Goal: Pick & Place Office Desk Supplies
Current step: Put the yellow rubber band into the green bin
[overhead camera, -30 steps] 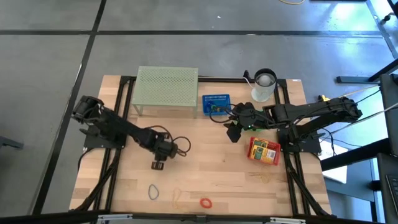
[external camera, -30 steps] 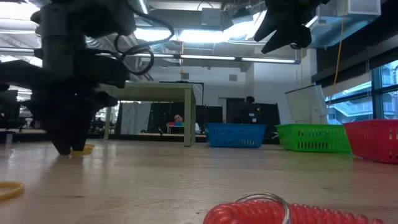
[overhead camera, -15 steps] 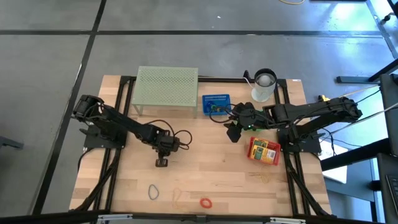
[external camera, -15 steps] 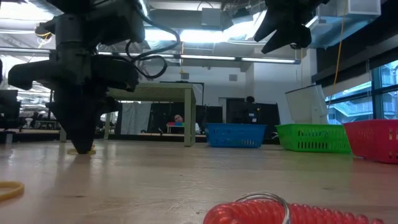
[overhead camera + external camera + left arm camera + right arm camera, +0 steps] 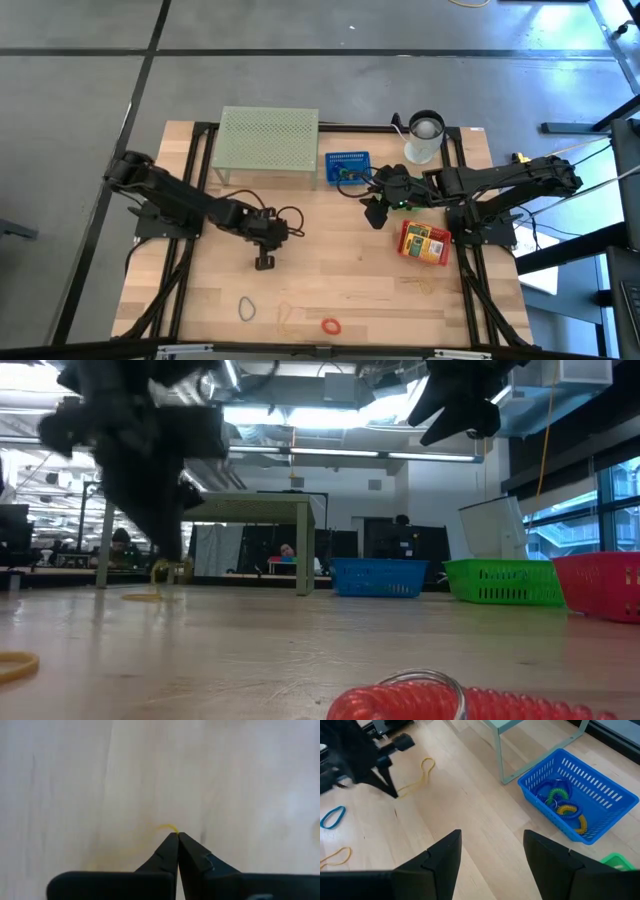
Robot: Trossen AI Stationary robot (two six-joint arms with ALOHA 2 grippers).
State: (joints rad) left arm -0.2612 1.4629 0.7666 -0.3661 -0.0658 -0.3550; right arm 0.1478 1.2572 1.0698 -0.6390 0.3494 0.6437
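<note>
Grasp step: left gripper point(image 5: 177, 836) pinches a yellow rubber band point(image 5: 167, 827) lying mid-table. Next, lift and carry to the blue basket point(image 5: 590, 800) (gently, thin loop). Right gripper point(image 5: 492, 852) spread, waiting.

Overhead looks down, low looks level — both share the table point(image 5: 340, 270).

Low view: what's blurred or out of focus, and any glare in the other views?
Low view: the left end effector is motion-smeared, and the red coil close to the lens is soft. High view: bright glare on the floor at upper right, table evenly lit. Left wrist view: the wood looks washed out, the yellow rubber band faint at the shut tips. Right wrist view: the blue basket is crisp.
</note>
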